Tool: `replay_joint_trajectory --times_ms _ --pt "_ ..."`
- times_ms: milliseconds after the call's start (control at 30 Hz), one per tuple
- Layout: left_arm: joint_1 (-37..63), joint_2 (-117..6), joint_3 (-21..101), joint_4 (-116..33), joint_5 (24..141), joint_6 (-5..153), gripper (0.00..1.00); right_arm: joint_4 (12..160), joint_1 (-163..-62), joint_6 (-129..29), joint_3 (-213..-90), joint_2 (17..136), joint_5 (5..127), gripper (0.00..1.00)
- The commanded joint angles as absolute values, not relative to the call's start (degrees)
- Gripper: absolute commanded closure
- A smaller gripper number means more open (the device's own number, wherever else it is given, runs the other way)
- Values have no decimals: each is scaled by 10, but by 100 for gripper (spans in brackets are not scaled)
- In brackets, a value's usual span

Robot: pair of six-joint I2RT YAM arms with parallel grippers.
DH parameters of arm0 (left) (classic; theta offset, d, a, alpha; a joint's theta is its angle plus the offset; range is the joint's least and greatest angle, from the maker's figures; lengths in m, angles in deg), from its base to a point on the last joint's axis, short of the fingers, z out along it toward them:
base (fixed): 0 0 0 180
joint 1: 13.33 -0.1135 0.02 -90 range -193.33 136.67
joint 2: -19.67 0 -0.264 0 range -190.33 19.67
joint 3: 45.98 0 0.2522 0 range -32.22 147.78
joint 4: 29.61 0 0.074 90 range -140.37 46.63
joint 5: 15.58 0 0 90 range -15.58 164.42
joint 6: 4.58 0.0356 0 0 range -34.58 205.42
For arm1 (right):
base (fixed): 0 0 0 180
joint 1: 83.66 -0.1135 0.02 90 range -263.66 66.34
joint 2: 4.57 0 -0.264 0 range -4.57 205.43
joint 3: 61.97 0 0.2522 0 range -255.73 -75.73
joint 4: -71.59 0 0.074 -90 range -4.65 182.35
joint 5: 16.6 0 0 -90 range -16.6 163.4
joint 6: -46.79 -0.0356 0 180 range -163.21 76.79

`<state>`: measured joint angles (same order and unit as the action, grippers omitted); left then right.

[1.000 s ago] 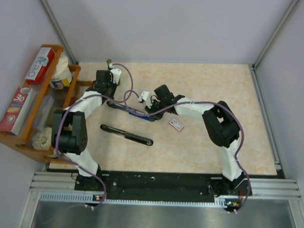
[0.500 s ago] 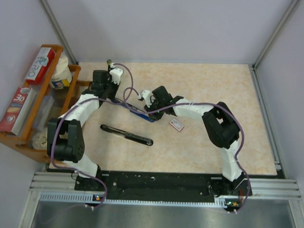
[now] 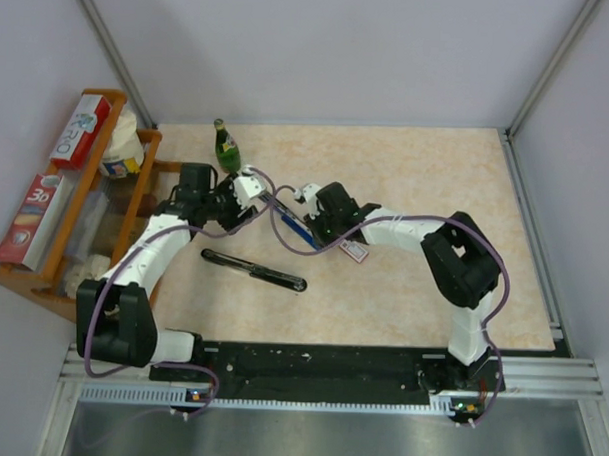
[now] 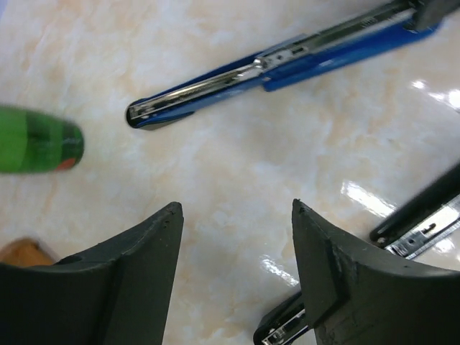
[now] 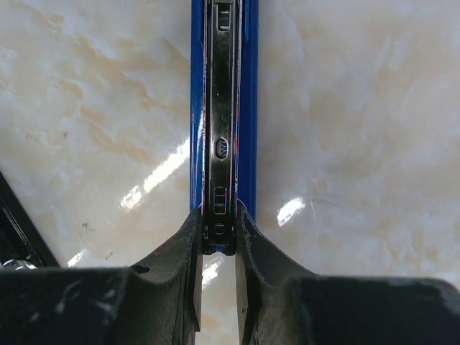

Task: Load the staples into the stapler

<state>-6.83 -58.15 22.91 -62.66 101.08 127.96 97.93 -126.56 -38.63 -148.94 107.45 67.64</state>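
– Fingers [image 5: 180, 259] of our right gripper [image 5: 218, 233] are pressed in on the blue stapler [image 5: 248, 108], aren't they?
– Yes. We see both dark pads clamped on the end of its silver rail [image 5: 220, 144], which runs straight away from us down the middle of the blue body. The stapler lies flat on the marbled table [image 5: 359, 144].
– And our left gripper [image 4: 237, 215]?
– Its fingers [image 4: 144, 251] stand apart over bare tabletop, with nothing between them. From that wrist we see the same blue stapler lying well ahead of the tips, not touching them.
– Where are the staples [image 3: 354, 250]?
– They are a small white box with a red label, lying flat on the table just beside our right arm, on its near side. The box is close to one end of the blue stapler. We cannot tell whether the two touch.
– What lies around them?
– A black stapler [image 3: 253, 269] lies stretched out on the table, nearer our bases and apart from the blue one. A green bottle [image 3: 225, 147] stands upright near the far edge, beyond our left gripper. At the table's left side stands a wooden rack [image 3: 146, 172] with boxes on its shelves.
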Motion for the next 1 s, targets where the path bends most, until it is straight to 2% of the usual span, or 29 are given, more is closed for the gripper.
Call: replay_joint_trajectory --times_ms 0,133,300,467,533,633,833,967 --pt "-38 -557 213 -714 1115 1457 31 1070 -1259 -461 -1405 1068 732 100" --pt "-16 -574 217 -764 1127 1519 27 1057 -1267 -476 -1383 1052 716 100" --pt "27 -601 208 -800 1087 1569 27 1050 -1278 -483 -1364 1044 691 100" --pt "41 -610 193 -784 1078 1579 26 1039 -1278 -473 -1354 1018 665 100" --pt "37 -613 194 -777 1083 1568 26 1031 -1278 -467 -1346 1000 668 72" --pt "26 -619 214 -779 1106 1534 24 1017 -1278 -451 -1331 975 686 54" --pt "16 -614 239 -805 1161 1527 24 1001 -1277 -416 -1321 941 706 26" --pt "13 -599 246 -826 1188 1542 23 995 -1278 -412 -1323 937 709 24"
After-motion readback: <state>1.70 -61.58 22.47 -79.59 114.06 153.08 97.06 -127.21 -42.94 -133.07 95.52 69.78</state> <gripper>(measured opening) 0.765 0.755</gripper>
